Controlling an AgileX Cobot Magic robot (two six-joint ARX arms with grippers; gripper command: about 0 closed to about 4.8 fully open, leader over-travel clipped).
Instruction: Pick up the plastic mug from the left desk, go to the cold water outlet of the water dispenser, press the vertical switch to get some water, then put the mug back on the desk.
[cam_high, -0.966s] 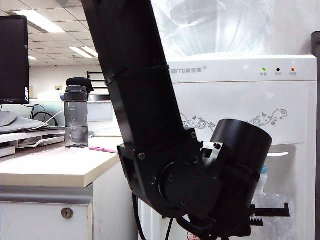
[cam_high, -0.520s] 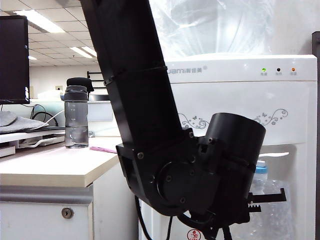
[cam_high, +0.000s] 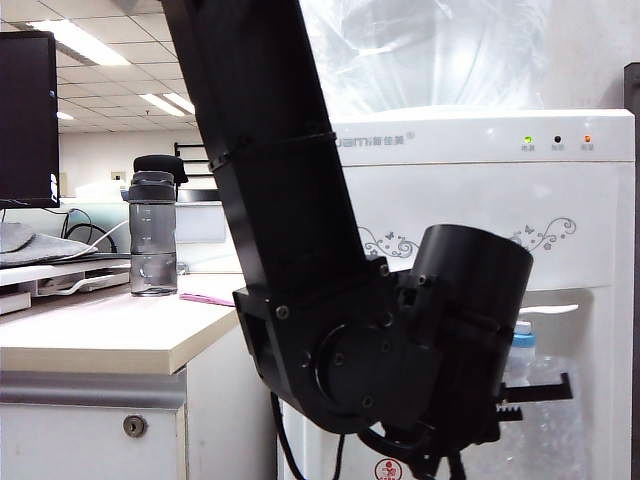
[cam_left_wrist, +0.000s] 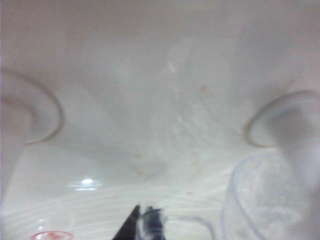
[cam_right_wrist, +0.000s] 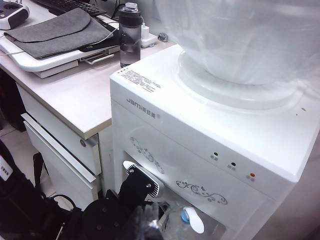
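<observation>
- Clear, colourless plastic mug (cam_high: 548, 432) with rippled wall: low in the right of the exterior view, inside the recess of the tall white water dispenser (cam_high: 480, 190), just under the small white cold water outlet (cam_high: 522, 342) with the blue collar.
- Left gripper (cam_high: 535, 398), at the end of the big black arm, lower right of the exterior view: fingers (cam_left_wrist: 136, 226) pinched nearly together, apparently on the thin clear side handle (cam_left_wrist: 192, 220). Blurred in the left wrist view, so the exact bite is hard to confirm.
- Right gripper: fingertips blurred at the bottom middle of the right wrist view, shut on nothing; its camera's downward look onto the dispenser top and the pale beige counter (cam_right_wrist: 75, 100).
- Handling, judged: light and thin-walled while empty, likely to flex or crack under a hard squeeze across the body; smooth plastic, slippery once wet.
- Best hold: the handle, close to the wall, or else the stiffer rim; never the middle of the faceted wall.
- With water in: heavier on one side of the handle grip, prone to swing and tilt; best kept upright and moved slowly.
- Tall smoky-grey bottle (cam_high: 152, 235) with black cap: on the counter at left, well apart, no part of the job.
</observation>
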